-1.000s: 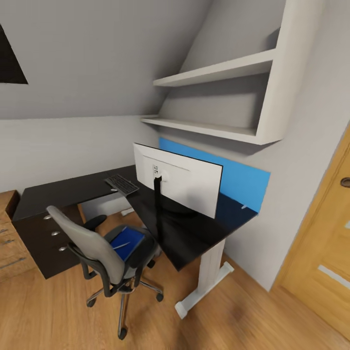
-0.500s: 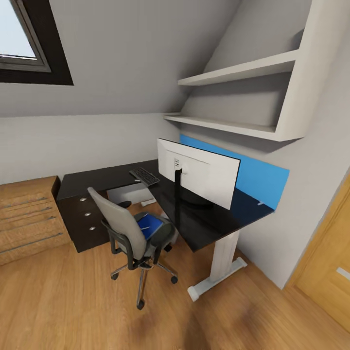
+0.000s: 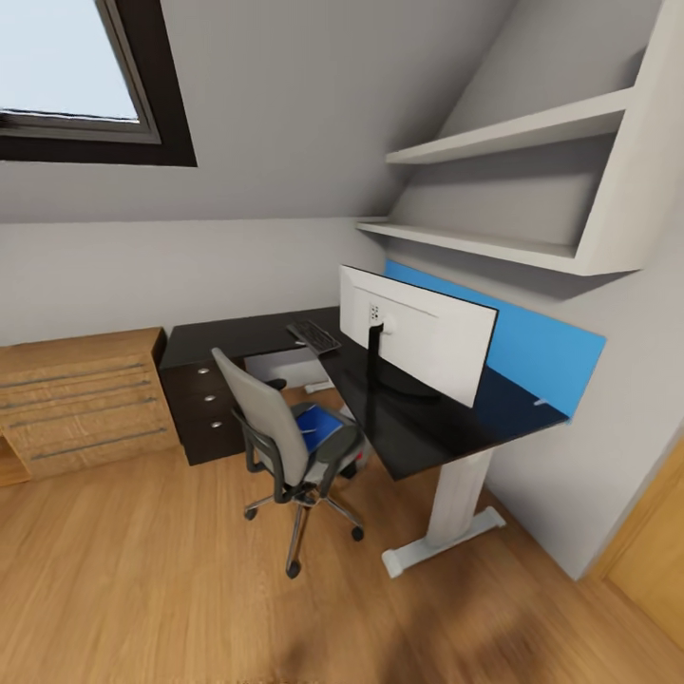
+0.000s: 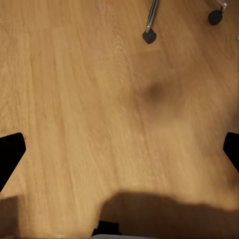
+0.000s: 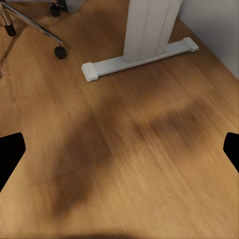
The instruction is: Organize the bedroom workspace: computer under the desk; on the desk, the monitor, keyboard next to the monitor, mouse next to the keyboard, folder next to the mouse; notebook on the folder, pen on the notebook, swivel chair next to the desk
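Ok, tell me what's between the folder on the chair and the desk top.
From the head view, nothing visible blocks it: the folder lies on the swivel chair's seat, right beside the desk edge. The chair back stands on the robot's side of the folder, though.

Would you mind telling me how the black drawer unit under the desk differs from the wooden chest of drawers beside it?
The black drawer unit is glossy black, while the wooden chest is light wood grain. The unit has round silver knobs; the chest has long bar handles. The unit sits under the desk top, whereas the chest stands free against the wall and looks wider. Both rest on the wood floor with their drawers shut.
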Available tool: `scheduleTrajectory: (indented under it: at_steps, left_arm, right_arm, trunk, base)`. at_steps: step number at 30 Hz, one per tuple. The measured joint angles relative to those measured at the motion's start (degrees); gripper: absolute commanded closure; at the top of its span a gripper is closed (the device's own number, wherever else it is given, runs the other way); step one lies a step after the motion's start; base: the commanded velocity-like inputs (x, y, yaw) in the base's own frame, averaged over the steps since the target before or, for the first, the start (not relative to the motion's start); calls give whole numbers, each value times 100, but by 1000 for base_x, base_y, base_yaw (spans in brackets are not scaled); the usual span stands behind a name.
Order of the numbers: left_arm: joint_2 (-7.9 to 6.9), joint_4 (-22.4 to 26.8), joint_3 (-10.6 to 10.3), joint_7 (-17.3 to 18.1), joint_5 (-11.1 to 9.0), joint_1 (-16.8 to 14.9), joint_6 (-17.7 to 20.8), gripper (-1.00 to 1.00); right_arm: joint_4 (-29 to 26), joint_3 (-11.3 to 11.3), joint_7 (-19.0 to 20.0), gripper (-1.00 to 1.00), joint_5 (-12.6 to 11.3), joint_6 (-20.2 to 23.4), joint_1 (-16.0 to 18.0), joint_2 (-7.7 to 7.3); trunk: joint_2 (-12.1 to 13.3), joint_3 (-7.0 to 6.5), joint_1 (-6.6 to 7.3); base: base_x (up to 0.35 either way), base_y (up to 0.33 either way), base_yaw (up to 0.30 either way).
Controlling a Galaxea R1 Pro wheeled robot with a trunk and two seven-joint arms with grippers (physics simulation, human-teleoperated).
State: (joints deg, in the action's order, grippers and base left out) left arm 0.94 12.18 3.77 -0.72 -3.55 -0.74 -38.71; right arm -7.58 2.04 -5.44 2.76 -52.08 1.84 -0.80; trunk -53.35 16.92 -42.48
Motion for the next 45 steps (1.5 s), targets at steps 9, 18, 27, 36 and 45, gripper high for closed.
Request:
scheduleTrajectory:
  at_steps: [9, 18, 27, 36, 45]
  left_arm:
    - [7, -1, 7, 0, -6, 0, 3, -100]
    - [-3, -2, 9, -1, -6, -1, -4, -100]
    - [-10, 23, 10, 4, -12, -1, -12, -100]
    - [19, 50, 282, 8, -7, -1, -22, -100]
    - [29, 58, 637, 16, -9, -1, -16, -100]
  right_arm:
    - [-23, 12, -79, -100, -8, -48, 1, 0]
    - [-10, 15, -576, -100, -8, -313, -1, 0]
    - [-12, 15, -694, -100, -7, -348, -1, -2]
    - [-13, 28, -713, -100, -13, -329, 1, -11]
    - [-8, 29, -715, -100, -14, -324, 0, -9]
  trunk:
    - [0, -9, -2]
    - [0, -78, -1]
    - [0, -159, 1]
    - [0, -241, 1]
    - [0, -320, 1]
  base:
    - [-193, -204, 256]
    - [-201, -116, 72]
    - [-20, -8, 30]
    - [-1, 0, 89]
    - [0, 0, 118]
